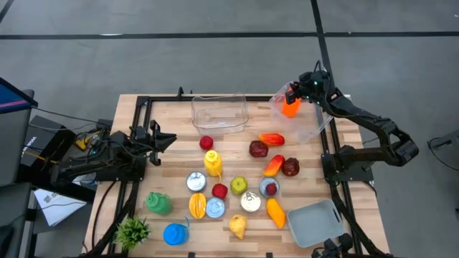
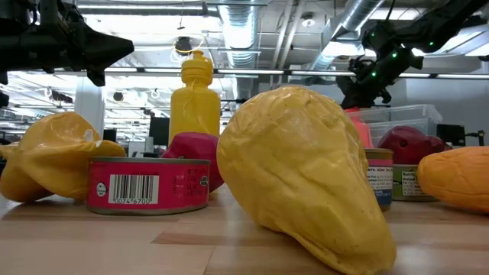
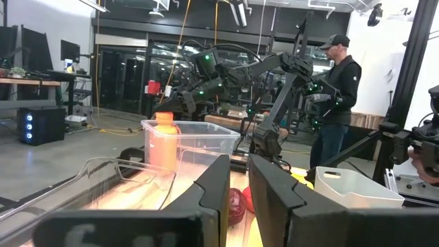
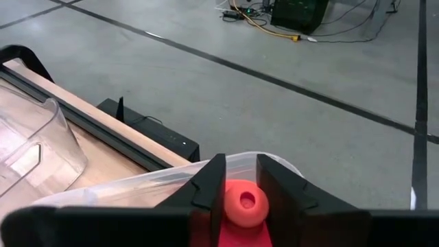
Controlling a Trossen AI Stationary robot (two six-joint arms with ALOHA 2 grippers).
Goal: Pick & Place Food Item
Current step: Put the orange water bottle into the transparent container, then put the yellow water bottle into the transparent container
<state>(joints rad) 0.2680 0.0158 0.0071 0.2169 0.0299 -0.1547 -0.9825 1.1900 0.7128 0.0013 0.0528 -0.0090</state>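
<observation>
Closest to your low camera sits a wrinkled yellow pear-shaped food item [image 2: 306,172], blocking much of that view. Your right gripper [image 4: 240,189] has its fingers [image 4: 206,192] clamped on an orange-red food piece [image 4: 245,204]; a rounded knob with a small hollow at its end shows between them. From above, that orange-red food piece [image 1: 290,107] is inside the clear plastic bin [image 1: 305,118] at the table's far right corner. Its long axis runs roughly straight up and down. The wooden table [image 1: 172,129] holds scattered toy foods and cans, on a grey floor. Your left gripper [image 1: 163,140] waits at the left side, fingers [image 3: 271,195] a narrow gap apart.
</observation>
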